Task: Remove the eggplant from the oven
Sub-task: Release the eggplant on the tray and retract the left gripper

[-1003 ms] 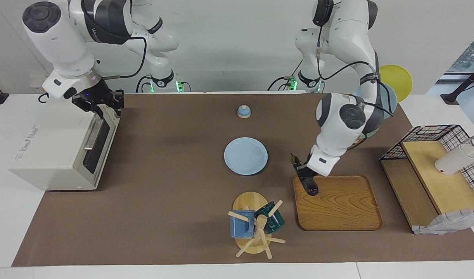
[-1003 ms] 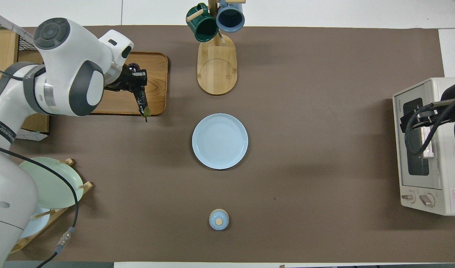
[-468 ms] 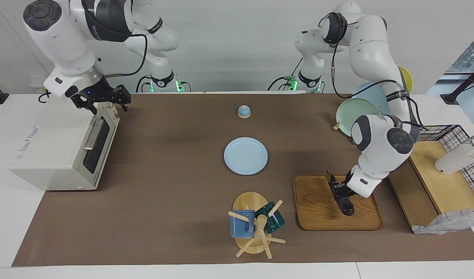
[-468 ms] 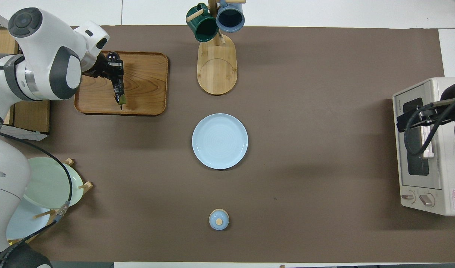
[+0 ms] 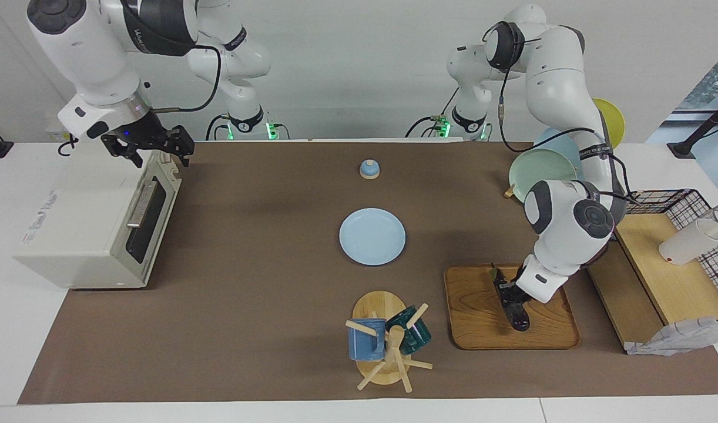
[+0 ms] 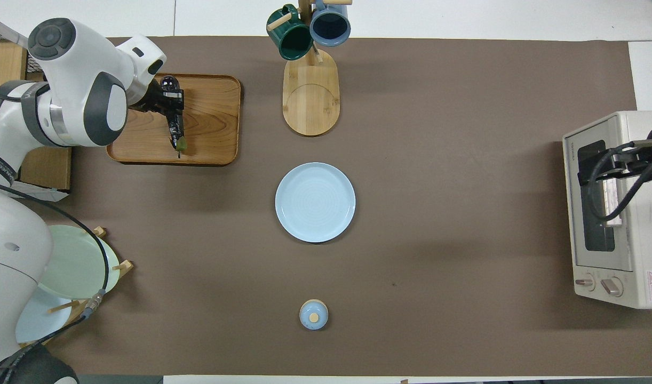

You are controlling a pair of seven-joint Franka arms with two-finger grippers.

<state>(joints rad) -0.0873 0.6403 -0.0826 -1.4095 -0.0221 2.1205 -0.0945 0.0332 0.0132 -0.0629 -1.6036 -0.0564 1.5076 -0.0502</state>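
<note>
Placement step: left gripper (image 5: 510,294) jaws grip the eggplant (image 5: 512,302) on the wooden tray (image 5: 547,335), lower right of the facing view; next, release. Right gripper (image 5: 153,147) waits open-jawed over the oven (image 5: 71,235).

Brown-matted table (image 5: 265,282) with oven (image 5: 94,223), plate (image 5: 372,236), wooden tray (image 5: 482,329), mug rack (image 5: 379,305).

1. The oven (image 6: 614,208) is cut off by the overhead view's edge.
2. The eggplant (image 5: 512,299) is partly hidden by the left gripper (image 5: 507,289).
3. The oven's interior cannot be seen.
</note>
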